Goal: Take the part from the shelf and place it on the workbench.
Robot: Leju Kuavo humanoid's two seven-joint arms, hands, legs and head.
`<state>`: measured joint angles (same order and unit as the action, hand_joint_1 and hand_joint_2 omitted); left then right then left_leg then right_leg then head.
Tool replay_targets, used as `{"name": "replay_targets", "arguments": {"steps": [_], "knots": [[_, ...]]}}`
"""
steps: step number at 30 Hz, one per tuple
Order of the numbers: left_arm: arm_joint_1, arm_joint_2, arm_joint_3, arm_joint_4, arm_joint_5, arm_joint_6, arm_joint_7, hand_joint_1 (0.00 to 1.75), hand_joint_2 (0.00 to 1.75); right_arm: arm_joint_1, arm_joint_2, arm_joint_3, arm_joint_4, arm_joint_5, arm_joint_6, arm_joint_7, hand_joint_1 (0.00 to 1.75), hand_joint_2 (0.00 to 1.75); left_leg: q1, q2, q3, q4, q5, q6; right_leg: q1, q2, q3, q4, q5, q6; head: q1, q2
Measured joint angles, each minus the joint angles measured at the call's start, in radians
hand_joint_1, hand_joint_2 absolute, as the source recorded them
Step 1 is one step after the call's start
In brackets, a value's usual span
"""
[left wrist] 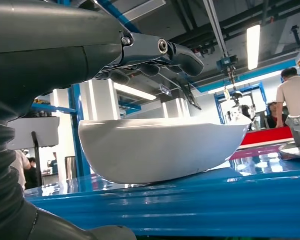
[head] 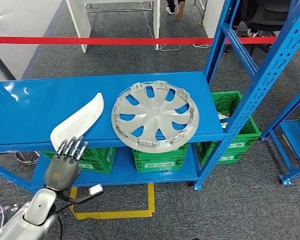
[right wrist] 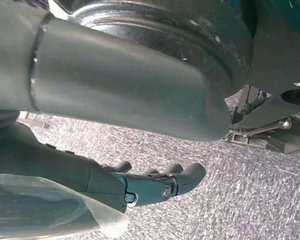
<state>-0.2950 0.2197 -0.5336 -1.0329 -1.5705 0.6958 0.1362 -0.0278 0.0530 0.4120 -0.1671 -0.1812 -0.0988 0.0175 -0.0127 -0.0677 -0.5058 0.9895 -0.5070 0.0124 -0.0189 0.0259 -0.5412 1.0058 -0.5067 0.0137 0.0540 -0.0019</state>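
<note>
A white curved part [head: 78, 121] lies on the left half of the blue shelf's top board [head: 27, 107], its near end at the front edge. My left hand [head: 63, 167] reaches up from below the board's front, fingers [head: 72, 146] stretched out at that near end. In the left wrist view the fingers [left wrist: 171, 50] hover just above the white part [left wrist: 160, 150] with a gap between them, holding nothing. My right hand [right wrist: 141, 185] hangs over grey carpet, fingers nearly straight and empty.
A silver hubcap [head: 155, 116] lies right of the white part, overhanging the front edge. Green crates [head: 160, 160] stand on the lower board. Blue uprights [head: 254, 95] frame the right side. Red tape [head: 103, 40] runs behind the shelf. A person [left wrist: 295, 95] stands beyond it.
</note>
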Motion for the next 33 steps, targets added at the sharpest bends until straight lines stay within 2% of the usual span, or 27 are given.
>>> {"name": "replay_targets", "arguments": {"steps": [4,12,18,28,33], "knots": [[0.001,0.000,-0.022,-0.004,0.000,0.000,-0.001,0.00,1.75,0.000,0.000,0.000,0.000,0.000,0.000,0.000,0.00,0.00,0.000,0.000,0.000,0.000,0.000,0.000,0.000,0.000,0.000,0.000,0.000,0.000,0.000,0.000],[0.001,-0.003,-0.159,-0.006,0.000,0.000,0.053,0.00,1.75,-0.001,0.000,0.002,0.000,0.005,0.002,0.000,0.00,0.00,0.000,0.000,0.000,0.000,0.000,0.000,0.000,0.000,0.000,0.000,0.000,0.000,0.000,0.000],[0.000,0.000,-0.181,-0.013,0.002,0.000,0.060,0.00,1.75,-0.001,-0.001,0.006,0.000,0.006,-0.002,-0.002,0.00,0.00,0.000,0.000,0.000,0.000,0.000,0.000,0.000,0.000,0.000,0.000,0.000,0.000,0.000,0.000],[0.013,-0.011,-0.042,-0.060,0.035,0.000,-0.039,0.00,1.75,0.000,-0.002,0.006,0.000,0.002,-0.004,-0.003,0.00,0.00,0.000,0.000,0.000,0.000,0.000,0.000,0.000,0.000,0.000,0.000,0.000,0.000,0.000,0.000],[0.020,-0.043,0.097,-0.056,0.134,0.000,-0.146,0.00,1.75,0.000,-0.002,0.006,0.000,-0.006,-0.009,-0.006,0.00,0.00,0.000,0.000,0.000,0.000,0.000,0.000,0.000,0.000,0.000,0.000,0.000,0.000,0.000,0.000]]}}
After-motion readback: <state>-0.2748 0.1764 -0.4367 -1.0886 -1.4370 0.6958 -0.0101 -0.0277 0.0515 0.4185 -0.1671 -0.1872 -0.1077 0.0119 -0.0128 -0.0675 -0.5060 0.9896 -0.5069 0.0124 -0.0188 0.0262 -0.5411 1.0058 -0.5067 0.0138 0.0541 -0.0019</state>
